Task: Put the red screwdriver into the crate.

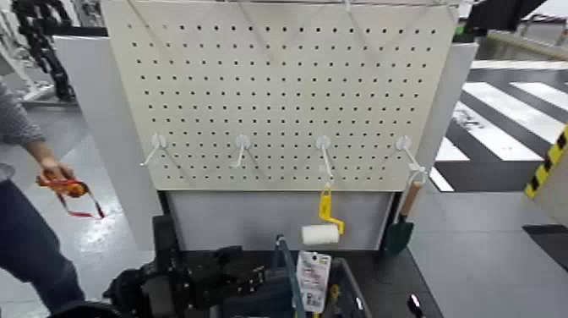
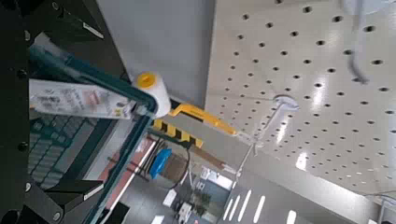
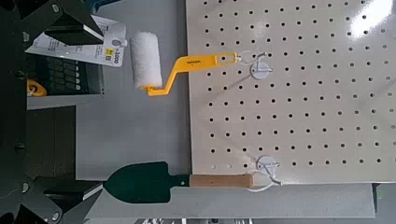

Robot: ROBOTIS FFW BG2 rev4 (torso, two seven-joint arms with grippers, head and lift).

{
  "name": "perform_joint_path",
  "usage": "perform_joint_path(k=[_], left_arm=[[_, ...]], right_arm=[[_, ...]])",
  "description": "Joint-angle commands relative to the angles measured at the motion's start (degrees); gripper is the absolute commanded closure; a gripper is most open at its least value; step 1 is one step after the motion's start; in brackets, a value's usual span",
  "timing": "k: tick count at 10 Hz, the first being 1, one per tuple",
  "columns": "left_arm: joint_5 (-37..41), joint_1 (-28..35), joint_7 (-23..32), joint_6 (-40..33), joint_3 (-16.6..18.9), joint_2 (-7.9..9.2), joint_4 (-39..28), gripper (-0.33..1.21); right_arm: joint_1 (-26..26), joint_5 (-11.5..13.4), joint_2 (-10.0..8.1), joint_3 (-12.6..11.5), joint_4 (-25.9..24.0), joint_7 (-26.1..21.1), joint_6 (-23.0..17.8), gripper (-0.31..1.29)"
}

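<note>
Red screwdriver: can't pick it out for certain. Best candidate is a small yellow-orange piece (image 3: 36, 89) down inside the crate (image 1: 354, 286), seen through the opening; too little shows to confirm. If that's it, it's below the left claw and apart from it, on the far side of the white label.

Left to right, everything relative to the crate:

- Well left of it: person's hand (image 1: 56, 171), grey sleeve, holding an orange-red item (image 1: 74, 189) with a red strap hanging down.
- Just left of the crate's upright handle: left gripper (image 1: 252, 262), jaws wide, nothing between the fingertips. So the claw is empty.
- Crate itself: dark, slatted sides, white label (image 1: 313, 282) hanging by the handle.
- Behind and above it: pegboard (image 1: 279, 101) with a row of white hooks. Paint roller (image 1: 322, 233), yellow handle up, white sleeve down, hangs from the third hook.
- Right of it: green trowel (image 1: 399, 235) on the rightmost hook, wooden handle up, blade down.
- Right gripper (image 3: 100, 114): parked right of the crate, jaws wide, empty.
</note>
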Motion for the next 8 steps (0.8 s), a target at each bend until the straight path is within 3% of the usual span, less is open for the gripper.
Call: perform_joint_path(k=[1,6,8], left_arm=[[-3.1,4.2,8.0,-7.5,1.4,-0.79,-4.1,0.15],[-10.5,15.9,29.8,-27.0,1.5,-5.27,-4.6,0.13],[-14.7,19.1,33.1,-30.3,3.0,-7.29,-4.8,0.13]], right_arm=[[0.1,0.0,0.06,-0.2,0.0,0.0,-0.1,0.2],[0.2,-0.4,0.24,-0.5,0.0,0.3,-0.6,0.2],[0.2,-0.4,0.15,-0.5,-0.1,0.3,-0.6,0.2]])
